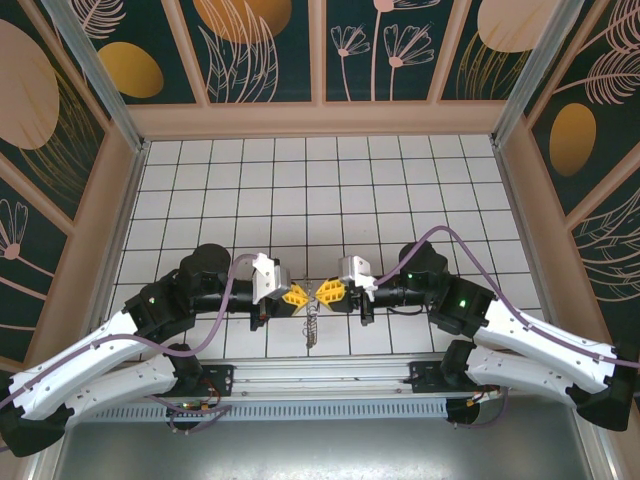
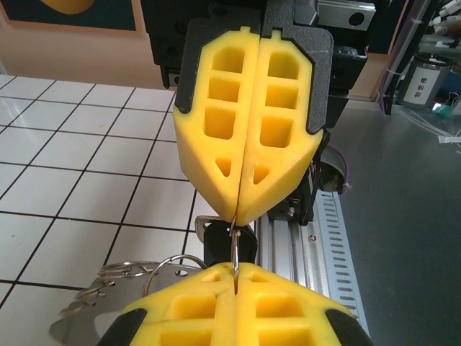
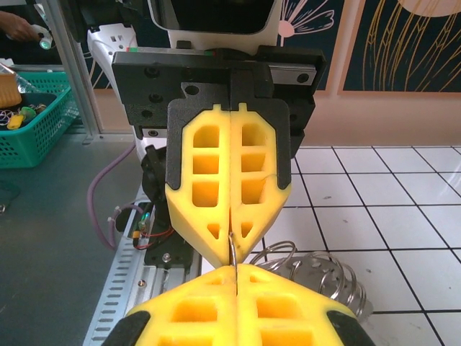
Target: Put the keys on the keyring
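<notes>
My left gripper (image 1: 300,297) and right gripper (image 1: 322,293) meet tip to tip over the near middle of the white tiled floor (image 1: 320,200). Both are shut on the same thin steel ring (image 2: 235,249), seen edge-on between the yellow fingers (image 2: 216,144). It belongs to the keyring (image 1: 313,325), whose silvery links trail down towards the rail. In the left wrist view my left gripper (image 2: 235,268) faces the right one, with a black key head (image 2: 248,245) just behind the ring and looped links (image 2: 126,274) at the left. The right wrist view has my right gripper (image 3: 235,268), the ring (image 3: 232,252) and coiled links (image 3: 324,274).
An aluminium rail (image 1: 320,380) with the arm bases runs along the near edge. Patterned walls (image 1: 320,50) enclose the floor on three sides. A green basket (image 3: 36,122) stands off the table at the left of the right wrist view.
</notes>
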Controlling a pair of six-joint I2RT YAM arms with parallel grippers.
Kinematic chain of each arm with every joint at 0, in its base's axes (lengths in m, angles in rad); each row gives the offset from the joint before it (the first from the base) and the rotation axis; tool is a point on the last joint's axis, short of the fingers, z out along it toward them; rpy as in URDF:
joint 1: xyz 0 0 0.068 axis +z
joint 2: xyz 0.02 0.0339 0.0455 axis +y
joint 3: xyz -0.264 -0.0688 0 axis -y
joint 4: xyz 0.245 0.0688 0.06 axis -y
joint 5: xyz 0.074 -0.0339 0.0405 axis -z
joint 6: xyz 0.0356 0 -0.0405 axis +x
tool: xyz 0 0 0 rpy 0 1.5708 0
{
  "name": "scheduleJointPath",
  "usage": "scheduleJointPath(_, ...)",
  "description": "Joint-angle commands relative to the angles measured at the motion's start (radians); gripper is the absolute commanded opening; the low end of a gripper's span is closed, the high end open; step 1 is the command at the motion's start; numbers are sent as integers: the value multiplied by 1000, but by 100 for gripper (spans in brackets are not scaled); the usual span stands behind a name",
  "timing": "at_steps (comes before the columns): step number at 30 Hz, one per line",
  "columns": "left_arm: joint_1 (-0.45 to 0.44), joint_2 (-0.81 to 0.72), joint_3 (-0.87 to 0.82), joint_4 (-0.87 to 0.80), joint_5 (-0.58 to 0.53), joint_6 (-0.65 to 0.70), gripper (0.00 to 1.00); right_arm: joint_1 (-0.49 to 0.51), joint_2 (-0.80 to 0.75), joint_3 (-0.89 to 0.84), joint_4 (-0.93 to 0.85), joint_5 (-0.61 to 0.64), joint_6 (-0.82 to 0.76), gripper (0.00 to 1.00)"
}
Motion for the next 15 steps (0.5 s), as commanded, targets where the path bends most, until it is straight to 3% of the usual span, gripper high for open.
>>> scheduleJointPath(1,-6,-14,-3,53,21,15,0,9,-18,42,-10,-5,-11,0)
scheduleJointPath(15,-6,-19,-3,55,26,11,0,10,-21,37,-1,-11,-10,0)
